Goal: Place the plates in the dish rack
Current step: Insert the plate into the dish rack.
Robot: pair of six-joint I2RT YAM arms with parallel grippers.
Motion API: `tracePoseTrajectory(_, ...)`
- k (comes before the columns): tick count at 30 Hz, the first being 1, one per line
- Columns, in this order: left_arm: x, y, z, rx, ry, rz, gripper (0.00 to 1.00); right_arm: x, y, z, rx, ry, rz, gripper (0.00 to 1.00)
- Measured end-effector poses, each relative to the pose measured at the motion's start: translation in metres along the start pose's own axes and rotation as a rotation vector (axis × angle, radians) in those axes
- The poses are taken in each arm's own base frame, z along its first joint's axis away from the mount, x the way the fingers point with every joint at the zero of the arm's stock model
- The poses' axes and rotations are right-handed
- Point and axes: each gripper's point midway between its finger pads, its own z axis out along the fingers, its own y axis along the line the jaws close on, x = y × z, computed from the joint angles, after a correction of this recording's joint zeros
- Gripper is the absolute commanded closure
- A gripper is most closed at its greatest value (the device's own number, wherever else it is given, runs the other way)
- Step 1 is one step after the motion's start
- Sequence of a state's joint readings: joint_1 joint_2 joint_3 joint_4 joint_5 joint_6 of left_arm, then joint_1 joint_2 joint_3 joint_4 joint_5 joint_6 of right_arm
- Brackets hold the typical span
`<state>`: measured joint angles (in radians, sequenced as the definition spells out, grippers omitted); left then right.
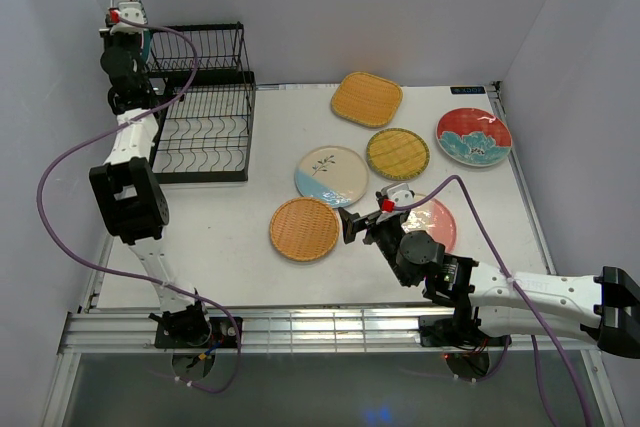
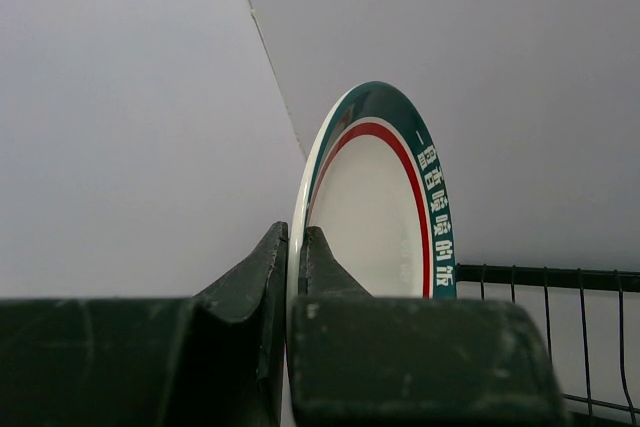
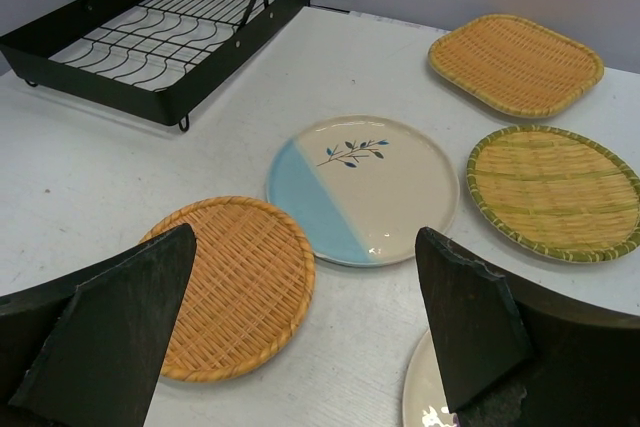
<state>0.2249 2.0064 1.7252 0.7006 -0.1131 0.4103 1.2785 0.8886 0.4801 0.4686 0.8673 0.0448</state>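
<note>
My left gripper (image 1: 124, 23) is shut on the rim of the green-striped white plate (image 2: 375, 207) and holds it upright, high above the back left corner of the black wire dish rack (image 1: 205, 117). My right gripper (image 1: 350, 225) is open and empty, well above the table between the round woven orange plate (image 3: 235, 282) and the cream-pink plate (image 1: 437, 224), which my arm partly hides. The cream-blue plate (image 3: 365, 187) lies just ahead. Farther right lie a green-rimmed woven plate (image 1: 397, 154), a rounded-square woven plate (image 1: 367, 99) and the red-teal floral plate (image 1: 473, 136).
The rack holds no plates and stands at the table's back left, its raised basket toward the wall. Grey walls close in on the left, back and right. The table's right edge runs just past the floral plate.
</note>
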Motion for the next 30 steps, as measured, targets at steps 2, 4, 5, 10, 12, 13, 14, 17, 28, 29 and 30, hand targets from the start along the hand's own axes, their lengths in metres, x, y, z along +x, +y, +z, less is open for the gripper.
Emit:
tracePoseTrajectory(2,0.006,-0.003,0.001,0.001,0.0,0.001,1.0,0.0,0.001,0.0,-0.004,0.0,0.001,0.04)
tracePoseTrajectory(4,0.015,-0.007,0.001,0.006,0.005,-0.003,1.0,0.0,0.001,0.0,-0.006,0.002,-0.001,0.04)
tracePoseTrajectory(5,0.017,-0.009,0.002,0.011,0.003,-0.003,1.0,0.0,0.001,0.0,-0.006,0.002,0.0,0.04)
tracePoseTrajectory(10,0.027,-0.018,0.003,0.025,0.009,-0.004,1.0,0.001,0.001,0.0,-0.01,0.003,-0.001,0.05)
tracePoseTrajectory(12,0.033,-0.021,0.005,0.026,0.012,-0.004,1.0,0.001,0.001,0.001,-0.01,0.003,0.0,0.05)
tracePoseTrajectory(13,0.035,-0.022,0.006,0.026,0.012,-0.004,1.0,0.001,0.001,0.001,-0.011,0.003,0.0,0.05)
tracePoseTrajectory(14,0.038,-0.024,0.006,0.029,0.015,-0.003,1.0,0.001,0.001,0.001,-0.013,0.003,0.002,0.05)
tracePoseTrajectory(17,0.04,-0.026,0.006,0.029,0.014,-0.005,1.0,0.001,0.002,0.001,-0.019,0.003,0.003,0.05)
tracePoseTrajectory(28,0.041,-0.026,0.007,0.028,0.012,-0.003,0.96,0.001,0.003,0.002,-0.027,0.004,0.006,0.05)
tracePoseTrajectory(29,0.041,-0.026,0.007,0.028,0.012,-0.003,0.94,0.001,0.003,0.002,-0.028,0.004,0.006,0.05)
tracePoseTrajectory(30,0.041,-0.026,0.007,0.029,0.012,-0.003,0.92,0.001,0.003,0.002,-0.028,0.004,0.006,0.05)
